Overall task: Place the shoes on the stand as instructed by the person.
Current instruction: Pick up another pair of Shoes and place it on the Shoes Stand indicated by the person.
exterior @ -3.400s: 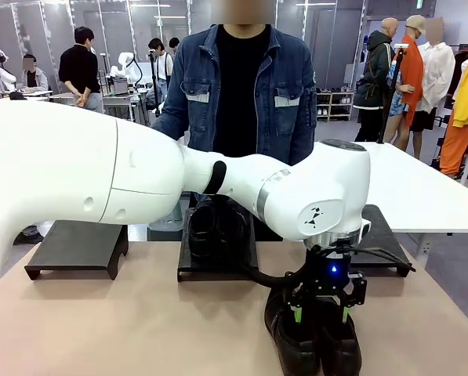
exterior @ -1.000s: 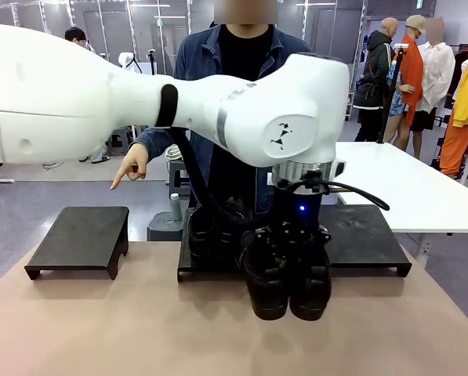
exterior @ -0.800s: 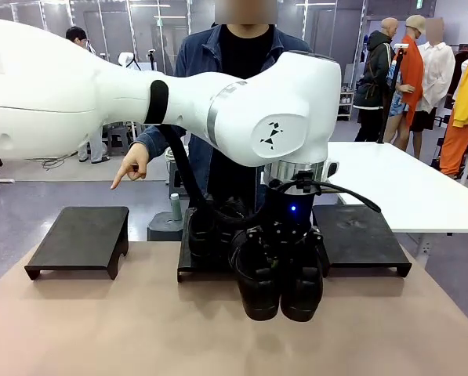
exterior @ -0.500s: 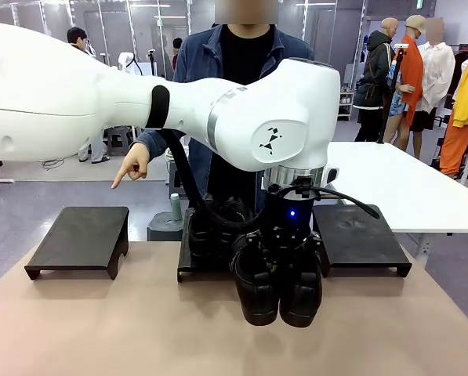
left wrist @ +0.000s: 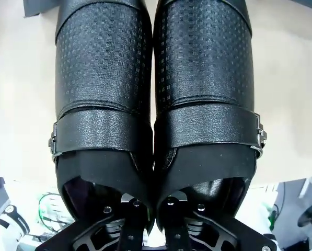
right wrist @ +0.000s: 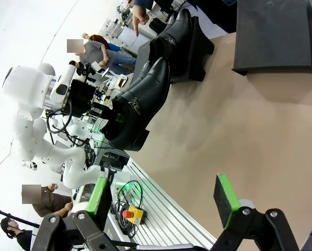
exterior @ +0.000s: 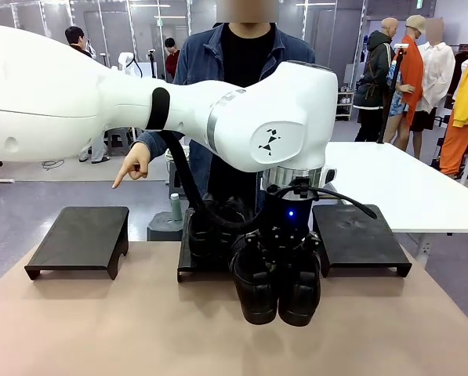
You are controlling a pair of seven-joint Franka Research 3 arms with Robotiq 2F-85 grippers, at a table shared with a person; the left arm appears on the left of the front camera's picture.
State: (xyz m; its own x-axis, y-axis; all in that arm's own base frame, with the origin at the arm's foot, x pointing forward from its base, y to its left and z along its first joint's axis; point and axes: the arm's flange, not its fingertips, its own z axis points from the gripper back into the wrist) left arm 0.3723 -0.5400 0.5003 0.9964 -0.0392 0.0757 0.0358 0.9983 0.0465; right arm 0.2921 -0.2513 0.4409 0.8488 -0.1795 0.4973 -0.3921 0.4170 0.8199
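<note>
The person's hand (exterior: 132, 166) pointed toward the left stand (exterior: 81, 239). The left gripper (exterior: 279, 252), clenched on the held pair of shoes (exterior: 277, 286), hung above the worktop (exterior: 100, 329) before the occupied middle stand (exterior: 188, 262); carrying it leftward, the dangling pair might clip that stand or slip. The right gripper (right wrist: 163, 201) stood released.

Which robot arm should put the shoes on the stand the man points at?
Probably the left: its pincer already holds the pair of glossy black leather shoes in the air, away from the flat black stand that the person's hand points toward. The right pincer is open.
</note>
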